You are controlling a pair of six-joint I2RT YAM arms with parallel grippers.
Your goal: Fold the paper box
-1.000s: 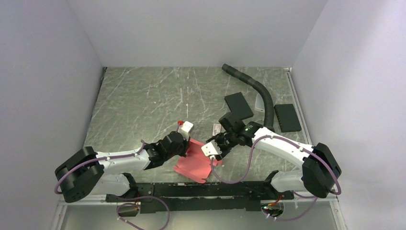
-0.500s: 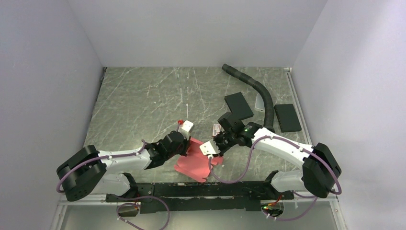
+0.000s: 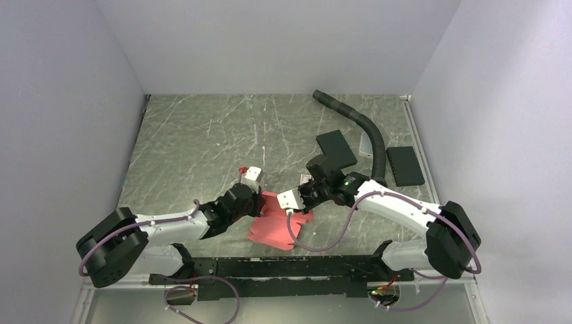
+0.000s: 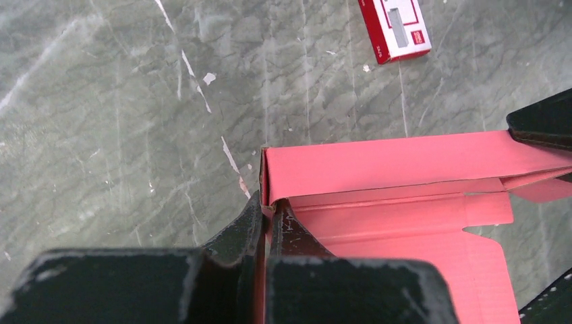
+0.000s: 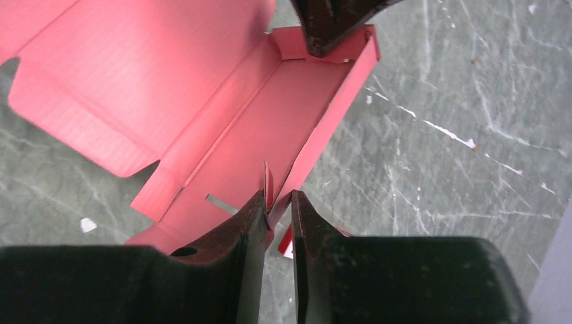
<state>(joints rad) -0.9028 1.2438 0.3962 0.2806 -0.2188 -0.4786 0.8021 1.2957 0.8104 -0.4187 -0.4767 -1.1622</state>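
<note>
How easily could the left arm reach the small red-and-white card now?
Probably not right away. The left gripper is shut on a corner of the paper box, and the card lies on the table beyond the box's raised wall. It must let go first.

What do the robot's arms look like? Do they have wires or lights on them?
The left arm and right arm are white tubes with chunky black joints. A thin purple cable loops along each one. The right arm has a tiny green light. The left tool and right tool each have two slim, scuffed black fingers.
</note>
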